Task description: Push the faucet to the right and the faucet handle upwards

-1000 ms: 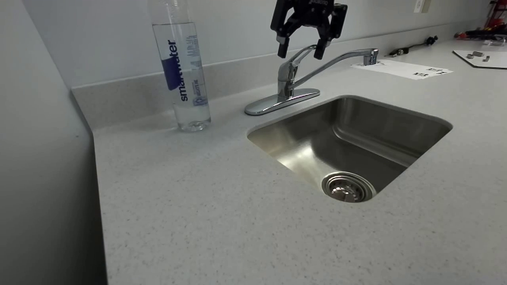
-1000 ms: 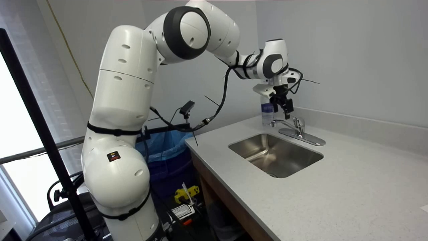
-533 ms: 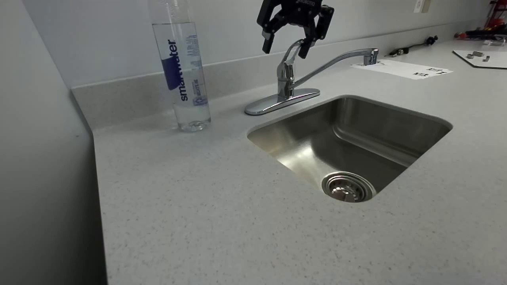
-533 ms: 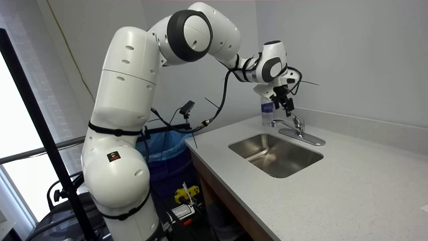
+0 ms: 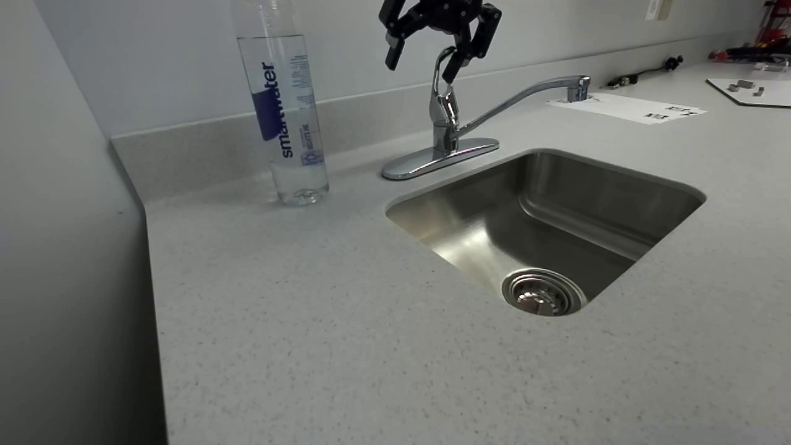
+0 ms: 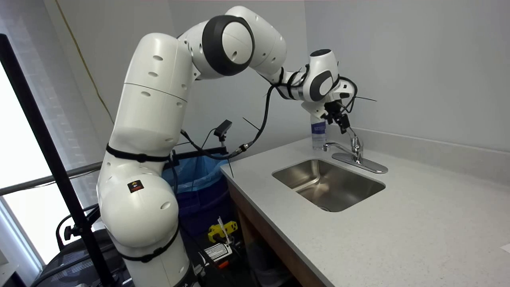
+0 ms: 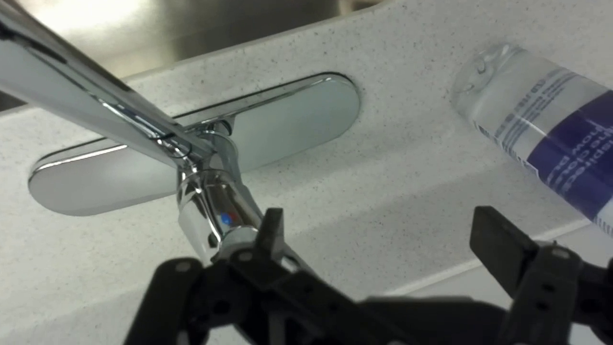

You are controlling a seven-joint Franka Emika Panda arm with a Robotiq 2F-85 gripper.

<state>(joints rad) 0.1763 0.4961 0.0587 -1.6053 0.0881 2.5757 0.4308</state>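
The chrome faucet stands behind the sink. Its spout (image 5: 525,99) points to the right in an exterior view, beside the sink's far end; it also shows in the wrist view (image 7: 96,96). The looped faucet handle (image 5: 444,106) is raised, nearly upright, with its tip at the gripper; it also shows in an exterior view (image 6: 355,141) and the wrist view (image 7: 215,206). My gripper (image 5: 421,72) is open, jaws wide apart with nothing between them. One finger overlaps the handle's upper part; I cannot tell whether it is inside the loop. The wrist view (image 7: 378,211) shows the other finger apart.
A clear water bottle (image 5: 290,136) stands on the counter beside the faucet base (image 5: 408,167). The steel sink (image 5: 581,210) opens in front. A wall backs the counter. A paper sheet (image 5: 636,110) lies beyond the spout. A lined bin (image 6: 199,179) stands beside the counter.
My gripper has moved left and up in an exterior view, tilting a little. The handle has swung up with it from slanted to nearly upright. The spout and bottle have not moved.
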